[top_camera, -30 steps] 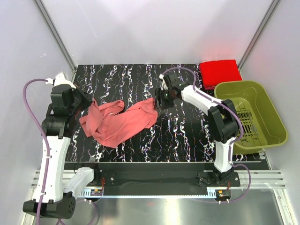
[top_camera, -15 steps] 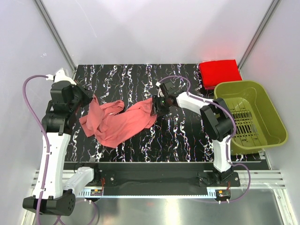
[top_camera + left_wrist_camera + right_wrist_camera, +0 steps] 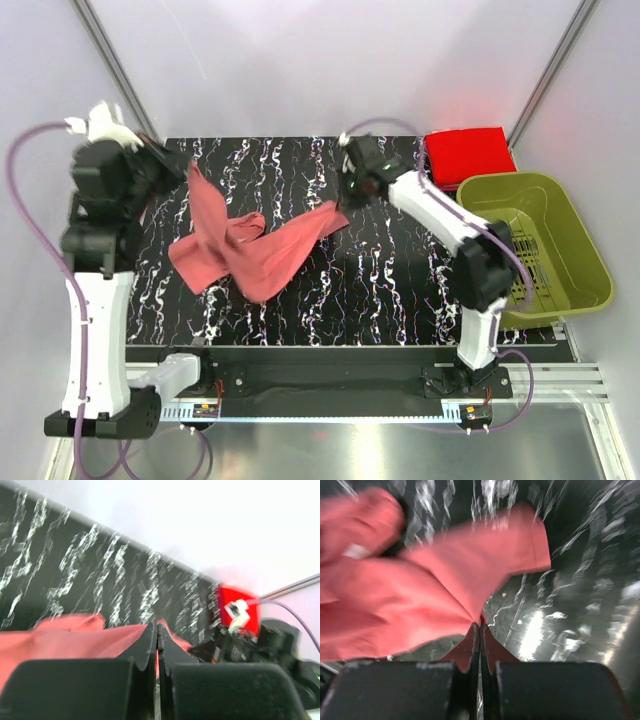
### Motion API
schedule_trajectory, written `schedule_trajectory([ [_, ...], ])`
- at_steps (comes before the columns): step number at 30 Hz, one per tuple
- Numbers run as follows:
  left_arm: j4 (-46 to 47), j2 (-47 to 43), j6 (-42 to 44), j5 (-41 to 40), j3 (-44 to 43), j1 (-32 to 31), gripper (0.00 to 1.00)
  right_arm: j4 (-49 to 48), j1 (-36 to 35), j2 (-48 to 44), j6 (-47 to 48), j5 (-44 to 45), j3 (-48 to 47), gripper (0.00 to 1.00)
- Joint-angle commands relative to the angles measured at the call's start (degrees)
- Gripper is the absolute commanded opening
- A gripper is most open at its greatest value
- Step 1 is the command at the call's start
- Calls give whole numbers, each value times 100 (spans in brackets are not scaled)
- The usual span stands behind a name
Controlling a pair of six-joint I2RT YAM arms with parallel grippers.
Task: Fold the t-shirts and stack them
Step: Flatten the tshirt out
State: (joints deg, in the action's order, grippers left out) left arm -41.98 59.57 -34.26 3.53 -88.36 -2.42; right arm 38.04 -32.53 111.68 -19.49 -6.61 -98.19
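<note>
Two t-shirts: a salmon-pink t-shirt (image 3: 255, 255) and a red t-shirt (image 3: 468, 152), well apart from each other.
Salmon-pink t-shirt, place: over the left half and middle of the black marbled table (image 3: 400, 290), unfolded and rumpled.
Salmon-pink t-shirt, shape: stretched between the two grippers. One narrow strip runs up to the far left and one pointed corner reaches out to the right. The bunched middle hangs low and seems to rest on the table.
Left gripper (image 3: 186, 170): at the table's far left corner, with its fingers pressed together on the upper-left end of the salmon-pink t-shirt. In the left wrist view, pink cloth sits right at the closed fingertips.
Right gripper (image 3: 345, 203): near the middle of the table toward the far edge, with its fingers clamped together on the shirt's right-hand corner. In the right wrist view, a sliver of pink cloth shows at the closed tips and the rest of the shirt spreads away beyond them.
Red t-shirt, place: folded into a flat rectangle at the far right corner of the table, touched by neither gripper.
Olive-green basket (image 3: 580, 250): just beside the red t-shirt on its near side, at the right edge of the table.
Sharpness: both wrist views are blurred, so fine folds in the cloth cannot be made out.
</note>
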Motion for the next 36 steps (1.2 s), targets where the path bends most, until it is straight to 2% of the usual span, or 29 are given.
schedule_trajectory([
  [1, 173, 405, 60, 341, -1488, 31, 0, 976, 176, -1611, 472, 1310, -1244, 0],
  [3, -134, 895, 103, 193, -2304, 31, 0, 1283, 422, -1737, 603, 1417, -2032, 0],
  [7, -557, 1434, 165, -194, -2940, 127, 0, 1653, 809, -1703, 648, 1364, -2915, 0],
  [9, -680, 1487, 227, -526, -2933, 188, 0, 1828, 924, -1684, 613, 1312, -3091, 0],
  [18, -997, 899, 657, -1372, -2924, 233, 0, 2593, 1003, -2062, 148, 2023, -2863, 0],
  [24, -1102, 714, 614, -1163, -3188, 241, 0, 3051, 1065, -2326, -46, 2410, -2863, 0],
  [26, -814, 496, 474, -847, -2847, 233, 0, 2895, 1065, -2265, -38, 2227, -2550, 0],
  [29, -67, 161, 131, -110, -1294, 233, 0, 2167, 1065, -2124, 67, 1454, -1716, 0],
  [30, 74, 143, 17, 6, -480, 233, 0, 1998, 1065, -2011, 120, 1235, -1582, 0],
  [31, 276, 160, -1, 77, -124, 233, 0, 1857, 1074, -1688, 155, 928, -1519, 0],
  [33, 444, 239, -28, 17, 735, 242, 0, 1663, 1082, -1195, 366, 741, -1763, 0],
  [34, 601, 274, -37, -80, 958, 363, 0, 1636, 1100, -627, 454, 540, -1939, 0],
  [36, 769, 344, -72, -509, 1485, 443, 0, 1706, 1118, 17, 595, 293, -2728, 0],
])
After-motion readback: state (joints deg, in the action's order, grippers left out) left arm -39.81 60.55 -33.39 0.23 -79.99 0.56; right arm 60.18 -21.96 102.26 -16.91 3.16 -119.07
